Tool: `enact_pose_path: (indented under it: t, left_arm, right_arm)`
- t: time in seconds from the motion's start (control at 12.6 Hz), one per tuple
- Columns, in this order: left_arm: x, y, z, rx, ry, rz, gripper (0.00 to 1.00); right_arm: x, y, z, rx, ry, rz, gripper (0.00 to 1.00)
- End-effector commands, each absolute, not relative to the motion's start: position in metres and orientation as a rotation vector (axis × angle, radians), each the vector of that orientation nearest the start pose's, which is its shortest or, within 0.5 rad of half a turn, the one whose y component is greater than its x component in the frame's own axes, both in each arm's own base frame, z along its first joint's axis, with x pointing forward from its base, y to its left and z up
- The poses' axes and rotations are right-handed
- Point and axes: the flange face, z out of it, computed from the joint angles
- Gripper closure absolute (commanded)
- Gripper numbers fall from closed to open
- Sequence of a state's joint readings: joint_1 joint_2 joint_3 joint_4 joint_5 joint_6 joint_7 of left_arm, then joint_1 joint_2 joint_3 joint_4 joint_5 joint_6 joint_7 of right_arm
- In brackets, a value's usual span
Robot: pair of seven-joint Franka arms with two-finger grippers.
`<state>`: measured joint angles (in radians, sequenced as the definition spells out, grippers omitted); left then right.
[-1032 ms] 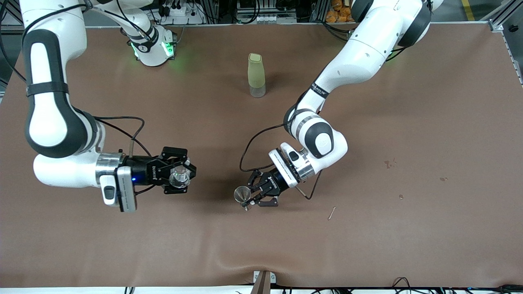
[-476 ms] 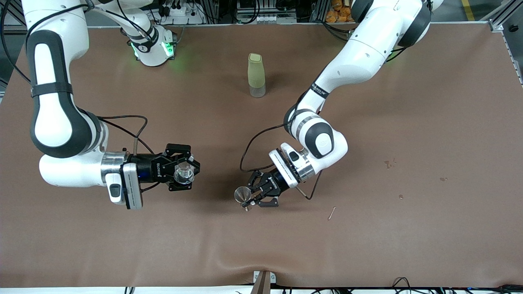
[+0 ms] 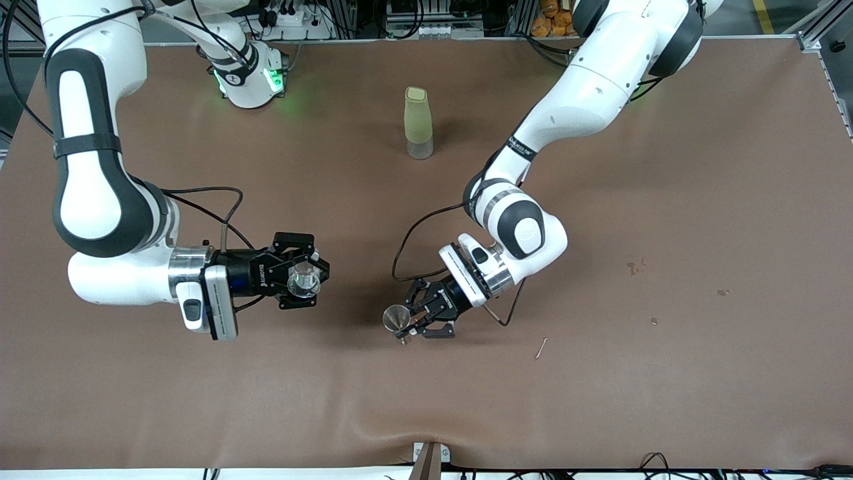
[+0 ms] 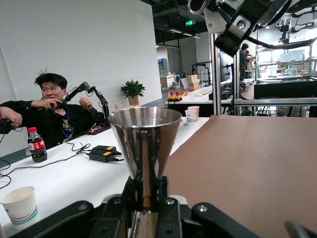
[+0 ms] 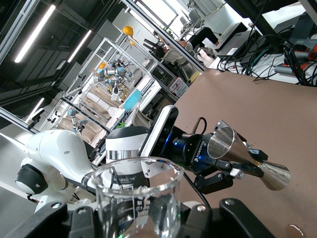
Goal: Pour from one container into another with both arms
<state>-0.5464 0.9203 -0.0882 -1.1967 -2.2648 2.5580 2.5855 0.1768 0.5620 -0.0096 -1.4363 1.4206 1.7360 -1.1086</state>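
Note:
My right gripper [image 3: 304,279] is shut on a clear glass beaker [image 3: 304,285], held upright above the table toward the right arm's end. In the right wrist view the beaker [image 5: 138,196] with printed scale marks stands between the fingers of the right gripper [image 5: 141,225]. My left gripper [image 3: 414,322] is shut on the narrow waist of a steel double-cone measuring cup [image 3: 397,319], held above the table's middle. The left wrist view shows this cup [image 4: 145,133] rising from the left gripper [image 4: 147,192]. From the right wrist the cup [image 5: 237,149] appears tilted on its side.
A tall yellow-green bottle [image 3: 418,123] stands upright, farther from the front camera, midway between the two bases. A small stick [image 3: 541,347] and a few stains [image 3: 633,268] lie toward the left arm's end. The brown cloth bulges at the front edge [image 3: 400,433].
The right arm has carried the beaker a little toward the middle of the table, closer to the measuring cup. The left arm and its cup have stayed still.

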Motion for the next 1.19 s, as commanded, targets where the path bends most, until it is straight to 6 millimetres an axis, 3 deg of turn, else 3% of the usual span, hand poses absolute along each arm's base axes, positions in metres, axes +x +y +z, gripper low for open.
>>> enact_pose_path:
  t: [0.0, 0.63, 1.11]
  left_arm:
    - [0.652, -0.438, 0.256, 1.657, -1.058, 1.606, 1.00]
    - [0.649, -0.438, 0.249, 1.662, -1.060, 1.593, 1.00]
    - [0.645, -0.444, 0.251, 1.654, -1.061, 1.587, 1.00]
  right_arm:
    - [0.684, 0.209, 0.425, -1.668, -0.665, -0.440, 1.00]
    - [0.686, 0.231, 0.420, -1.762, -0.675, -0.491, 1.00]
    - [0.679, 0.265, 0.420, -1.804, -0.572, -0.432, 1.00]
